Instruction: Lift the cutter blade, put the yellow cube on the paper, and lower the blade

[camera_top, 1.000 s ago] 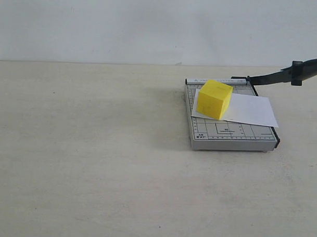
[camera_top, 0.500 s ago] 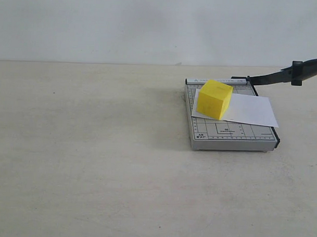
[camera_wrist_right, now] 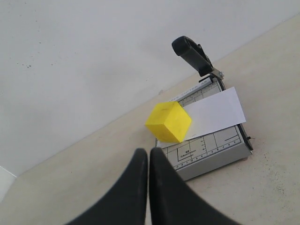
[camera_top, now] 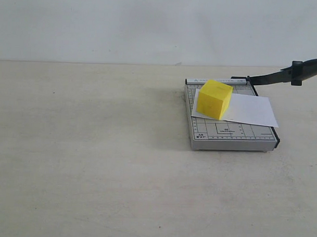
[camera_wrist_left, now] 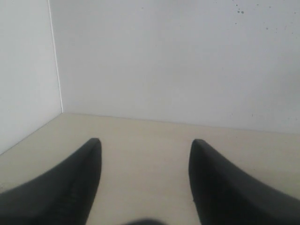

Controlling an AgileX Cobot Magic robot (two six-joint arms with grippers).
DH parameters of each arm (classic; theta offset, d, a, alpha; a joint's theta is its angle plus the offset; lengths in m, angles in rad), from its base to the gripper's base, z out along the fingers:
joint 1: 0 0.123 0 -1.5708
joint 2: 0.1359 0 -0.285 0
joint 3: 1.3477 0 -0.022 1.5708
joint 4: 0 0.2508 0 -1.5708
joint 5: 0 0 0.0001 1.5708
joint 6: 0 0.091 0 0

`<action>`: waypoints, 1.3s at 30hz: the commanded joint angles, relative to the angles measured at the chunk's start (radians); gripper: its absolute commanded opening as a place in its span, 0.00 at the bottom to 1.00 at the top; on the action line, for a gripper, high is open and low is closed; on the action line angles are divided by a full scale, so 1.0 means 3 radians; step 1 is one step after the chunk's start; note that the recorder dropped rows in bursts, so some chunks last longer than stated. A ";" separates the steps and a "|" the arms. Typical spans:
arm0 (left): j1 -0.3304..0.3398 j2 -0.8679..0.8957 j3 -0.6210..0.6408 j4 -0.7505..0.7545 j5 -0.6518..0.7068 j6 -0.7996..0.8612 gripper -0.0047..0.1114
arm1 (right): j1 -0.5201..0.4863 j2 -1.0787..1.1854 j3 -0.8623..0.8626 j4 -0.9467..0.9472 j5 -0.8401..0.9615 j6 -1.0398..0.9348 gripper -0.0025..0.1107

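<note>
Blade [camera_top: 285, 75] is up, hinged at the far right corner of the base [camera_top: 225, 134], with its handle out past the base's right edge. Paper [camera_top: 252, 110] lies flat across the base and its right end overhangs that same edge. Cube [camera_top: 214, 99] sits on the paper's left end, over the far-left part of the base. Left gripper [camera_wrist_left: 145, 141] has its fingers spread with nothing between them; the base isn't in its view. Right gripper [camera_wrist_right: 148, 151] has its fingers pressed together and empty, well clear of the base.
</note>
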 commanded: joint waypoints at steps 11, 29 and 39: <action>0.0016 -0.0009 0.0012 -0.0019 -0.0012 0.0022 0.50 | 0.0002 0.0513 -0.1080 -0.0509 0.0529 -0.1002 0.04; 0.0016 -0.0009 0.0012 -0.0019 -0.0012 0.0022 0.50 | 0.0002 0.4097 -0.3807 -0.1193 0.2466 -0.0934 0.64; 0.0015 -0.0009 0.0012 -0.0019 -0.0012 0.0040 0.50 | 0.0002 0.4939 -0.4876 -0.1268 0.2804 -0.1011 0.64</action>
